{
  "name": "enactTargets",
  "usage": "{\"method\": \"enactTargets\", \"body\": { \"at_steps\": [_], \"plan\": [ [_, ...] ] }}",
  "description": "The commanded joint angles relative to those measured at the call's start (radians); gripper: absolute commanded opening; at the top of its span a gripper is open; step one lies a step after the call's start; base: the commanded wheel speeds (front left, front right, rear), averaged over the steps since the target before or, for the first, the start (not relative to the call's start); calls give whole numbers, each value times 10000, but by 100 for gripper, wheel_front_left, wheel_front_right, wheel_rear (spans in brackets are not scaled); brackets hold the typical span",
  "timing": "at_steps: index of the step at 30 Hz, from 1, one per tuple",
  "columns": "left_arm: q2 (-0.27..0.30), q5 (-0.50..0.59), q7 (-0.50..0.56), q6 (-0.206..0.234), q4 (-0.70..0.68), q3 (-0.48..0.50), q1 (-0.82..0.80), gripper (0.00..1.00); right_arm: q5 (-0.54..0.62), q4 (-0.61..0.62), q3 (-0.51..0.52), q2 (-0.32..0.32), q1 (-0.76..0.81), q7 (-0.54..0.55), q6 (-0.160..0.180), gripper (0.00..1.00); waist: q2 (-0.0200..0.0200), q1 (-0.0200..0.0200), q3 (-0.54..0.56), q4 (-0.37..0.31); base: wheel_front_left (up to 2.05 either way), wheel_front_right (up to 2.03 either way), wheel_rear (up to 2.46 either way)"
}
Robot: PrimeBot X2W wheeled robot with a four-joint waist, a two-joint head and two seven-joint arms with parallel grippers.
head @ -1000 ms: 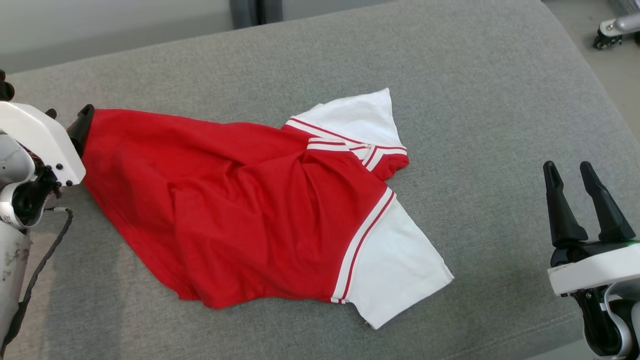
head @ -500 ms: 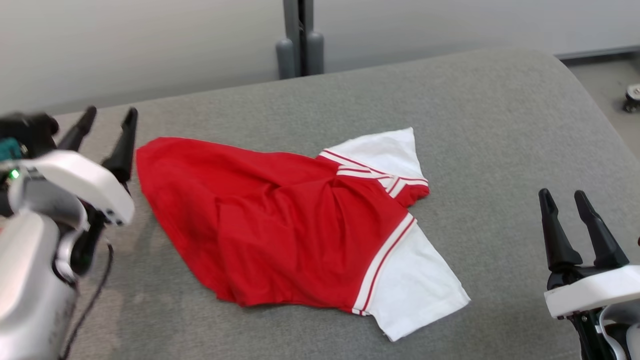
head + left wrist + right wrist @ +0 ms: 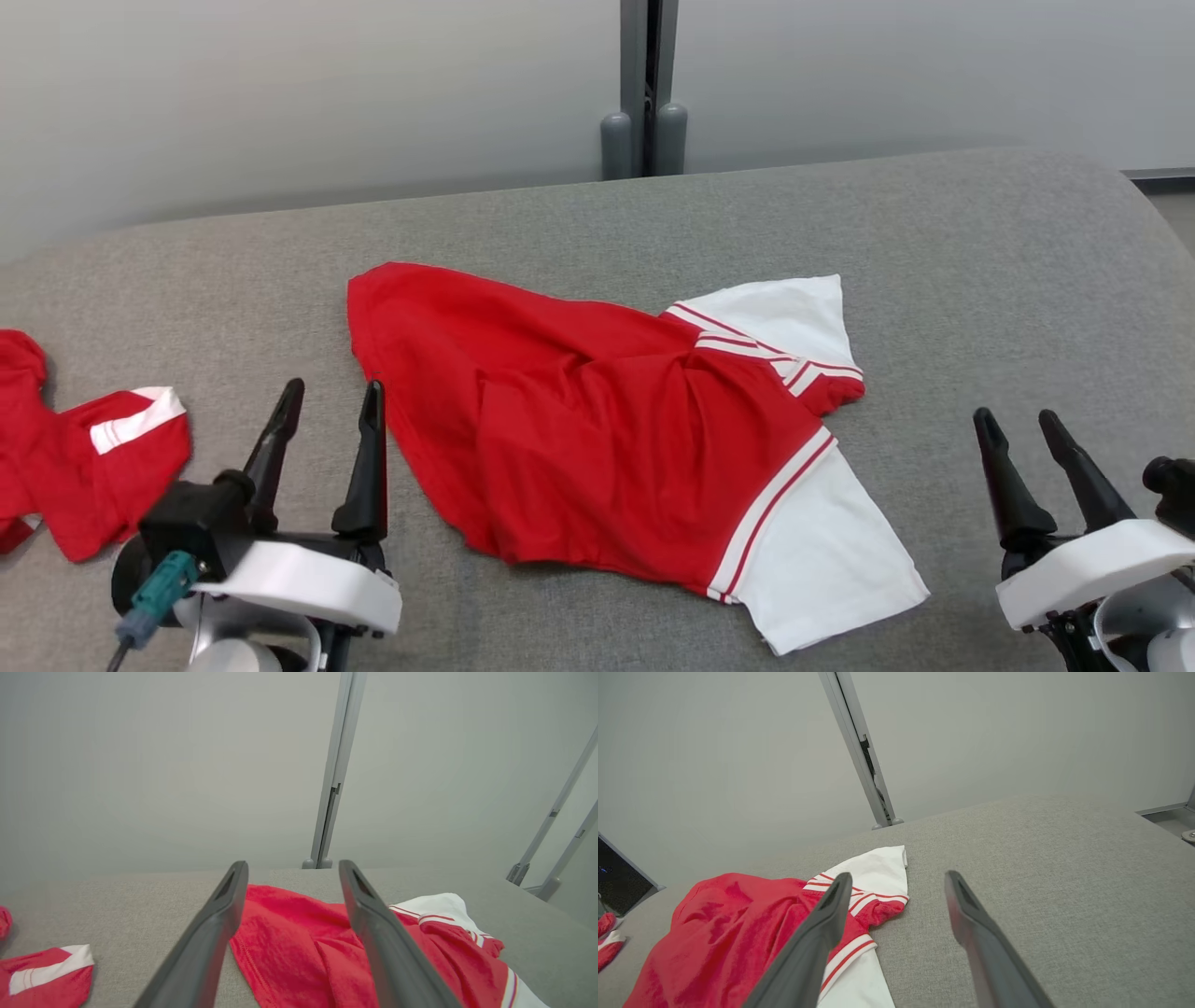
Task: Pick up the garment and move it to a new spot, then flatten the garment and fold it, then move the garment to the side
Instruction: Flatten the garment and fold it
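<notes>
On a grey, coarse-woven upholstered bench (image 3: 980, 243), a red garment (image 3: 597, 439) lies crumpled near the middle, its soft knit bunched into diagonal folds. Two white short sleeves, each joined by white-and-red striped ribbing, splay toward the bench's right end: one points to the far edge, while the other, broad and flat, reaches toward the near edge. The left gripper (image 3: 333, 385) hovers at the near edge just beside the garment's left hem, its two long, dark, tapered fingers spread apart with nothing between them. The right gripper (image 3: 1014, 414) hangs by the bench's near right corner, well apart from the white sleeves, its fingers likewise parted and empty. A second red-and-white garment (image 3: 93, 457) sits bunched at the bench's left end. Behind the far edge stands a smooth, pale grey wall with a grey metal post (image 3: 644, 84). The head view lays out the whole garment, down to the near sleeve's squared outline. The left wrist view looks along the hem, where fine stitching shows on the red fabric, and adds two slanted metal struts (image 3: 556, 844) at its right. The right wrist view catches a dark panel (image 3: 619, 870) at its left edge.
</notes>
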State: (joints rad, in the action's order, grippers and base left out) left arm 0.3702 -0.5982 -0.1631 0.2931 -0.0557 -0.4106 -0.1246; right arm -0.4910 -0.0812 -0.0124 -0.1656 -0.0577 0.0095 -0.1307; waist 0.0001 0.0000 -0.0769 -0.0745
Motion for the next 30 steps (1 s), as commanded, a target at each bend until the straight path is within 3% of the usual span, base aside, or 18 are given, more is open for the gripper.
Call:
{"method": "enactTargets", "body": {
  "at_steps": [1, 10, 20, 21, 23, 30],
  "plan": [
    [-60, 104, -134, 163, -137, -57, 270, 100, 57, -212, -40, -149, 59, 123, -1, 100, -1, 0, 41, 230, 0, 0, 0],
    [-470, 132, -315, 115, -203, -411, 242, 100, -325, -2046, -1167, -582, -991, 1655, -1, 100, -1, 0, -128, 671, 0, 0, 0],
    [-675, 44, -296, -115, 92, -669, -106, 100, -834, -4494, -1821, -362, -1976, 3867, -1, 100, -1, 0, -244, 1199, 0, 0, 0],
    [-680, 31, -301, -118, 112, -672, -102, 100, -858, -4561, -1829, -320, -1962, 3944, -1, 85, -1, 0, -241, 1233, 0, 0, 0],
    [-692, 12, -316, -110, 148, -691, -79, 100, -941, -4672, -1864, -263, -1936, 4057, -1, 0, -1, 0, -212, 1286, 0, 0, 0],
    [-723, -22, -317, -61, 156, -715, 50, 100, -849, -4367, -1452, -472, -2162, 3245, 1, 0, -1, 0, -157, 1126, 0, 0, 0]
  ]
}}
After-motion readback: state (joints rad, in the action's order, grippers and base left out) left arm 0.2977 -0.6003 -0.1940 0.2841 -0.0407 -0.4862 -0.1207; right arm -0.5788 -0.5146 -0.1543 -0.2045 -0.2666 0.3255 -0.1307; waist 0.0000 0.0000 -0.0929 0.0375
